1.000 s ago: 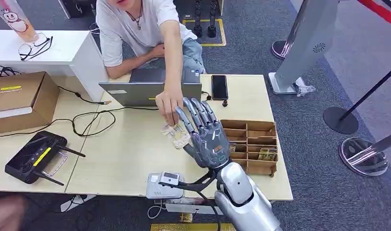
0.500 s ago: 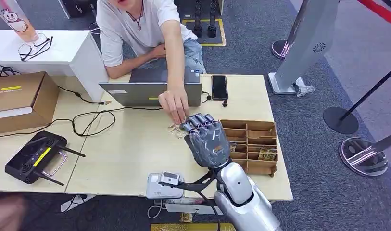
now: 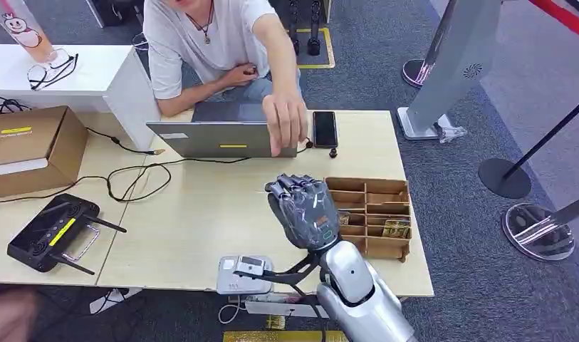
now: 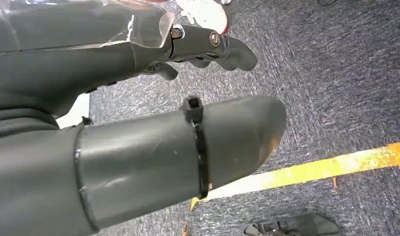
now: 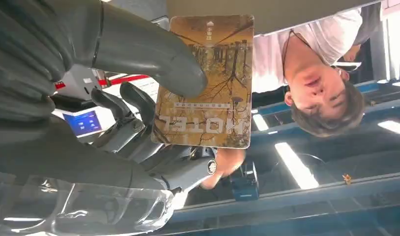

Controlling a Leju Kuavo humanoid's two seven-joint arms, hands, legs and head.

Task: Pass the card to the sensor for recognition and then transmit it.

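In the right wrist view, a brown hotel card [image 5: 206, 93] is pinched between my right hand's thumb [image 5: 153, 56] and its dark fingers [image 5: 134, 110]. From the head view, my right hand [image 3: 304, 210] hovers fisted over the table, just left of the cardboard card box [image 3: 386, 187], and the card is hidden behind it. The white sensor [image 3: 242, 275] with a small screen sits at the table's front edge, below and left of that hand. My left hand [image 4: 138, 98] hangs over the grey carpet with fingers apart, holding nothing.
A person sits across the table, one hand [image 3: 286, 122] raised over a grey laptop [image 3: 222, 135]. A black phone [image 3: 325, 129] lies beside it. A controller [image 3: 50, 231], cables and a cardboard box [image 3: 30, 146] occupy the left. More cards [image 3: 396, 228] sit in the card box.
The person placed the card against my open right hand, my fingers curled around it, and the person's hand drew back toward the laptop.
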